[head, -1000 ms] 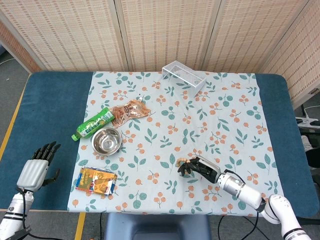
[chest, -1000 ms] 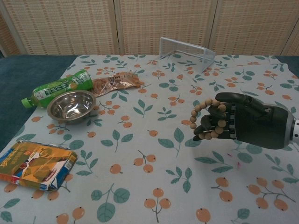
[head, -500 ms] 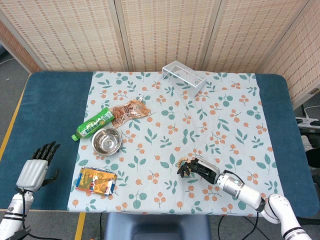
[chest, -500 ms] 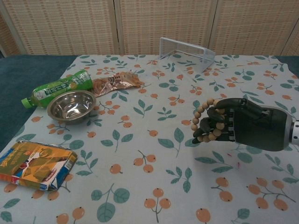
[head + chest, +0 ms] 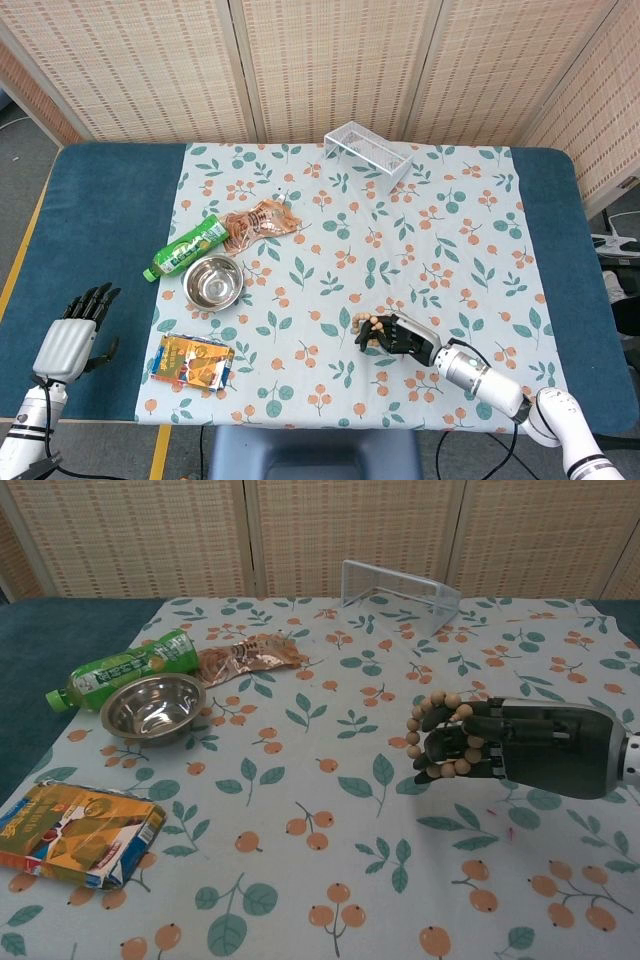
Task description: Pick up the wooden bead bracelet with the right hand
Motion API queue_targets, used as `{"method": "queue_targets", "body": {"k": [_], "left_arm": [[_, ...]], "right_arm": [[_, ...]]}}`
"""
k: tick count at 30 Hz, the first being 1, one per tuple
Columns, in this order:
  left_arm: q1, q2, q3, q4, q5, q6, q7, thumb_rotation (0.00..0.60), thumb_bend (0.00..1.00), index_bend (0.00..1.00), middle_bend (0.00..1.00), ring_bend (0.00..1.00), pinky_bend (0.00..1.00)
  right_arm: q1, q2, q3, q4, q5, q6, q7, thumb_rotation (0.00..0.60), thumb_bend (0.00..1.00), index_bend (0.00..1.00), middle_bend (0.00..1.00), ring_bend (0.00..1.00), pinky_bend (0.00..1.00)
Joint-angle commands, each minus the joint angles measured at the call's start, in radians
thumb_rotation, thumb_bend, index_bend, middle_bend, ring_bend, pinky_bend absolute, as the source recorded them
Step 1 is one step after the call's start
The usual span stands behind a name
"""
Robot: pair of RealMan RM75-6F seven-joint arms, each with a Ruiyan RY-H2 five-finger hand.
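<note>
The wooden bead bracelet (image 5: 432,732) is a loop of pale round beads, and it hangs around the curled fingers of my right hand (image 5: 520,745) above the flowered cloth. From the head view the same bracelet (image 5: 362,323) shows at the tip of the right hand (image 5: 398,336), near the front right of the table. The dark fingers grip it and part of the loop is hidden behind them. My left hand (image 5: 75,332) hovers at the front left over the blue cloth with its fingers apart and nothing in it.
A steel bowl (image 5: 213,280), a green bottle (image 5: 186,247) and a brown snack wrapper (image 5: 259,220) lie at the left. An orange packet (image 5: 193,362) sits by the front edge. A clear rack (image 5: 368,151) stands at the back.
The right hand has rolled slightly and drifted a little, keeping the bracelet in its fingers. The left hand has stayed put.
</note>
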Motion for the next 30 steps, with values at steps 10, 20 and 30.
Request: {"method": "queue_targets", "body": {"k": [10, 20, 30], "left_arm": [[0.001, 0.001, 0.0, -0.002, 0.001, 0.002, -0.002, 0.6, 0.46, 0.0, 0.0, 0.01, 0.14], [0.0, 0.001, 0.002, -0.004, 0.005, 0.001, -0.002, 0.6, 0.46, 0.0, 0.0, 0.01, 0.15], [0.001, 0.002, 0.003, -0.007, 0.005, 0.002, 0.002, 0.6, 0.46, 0.0, 0.0, 0.01, 0.15]], "right_arm": [[-0.019, -0.003, 0.029, -0.091, -0.121, 0.172, -0.145, 0.6, 1.0, 0.46, 0.44, 0.22, 0.24], [0.002, -0.061, 0.075, -0.159, -0.532, 0.529, -0.534, 0.6, 1.0, 0.52, 0.44, 0.24, 0.25], [0.074, -0.004, -0.065, -0.143, -0.88, 0.706, -0.594, 0.6, 1.0, 0.4, 0.44, 0.23, 0.25]]}}
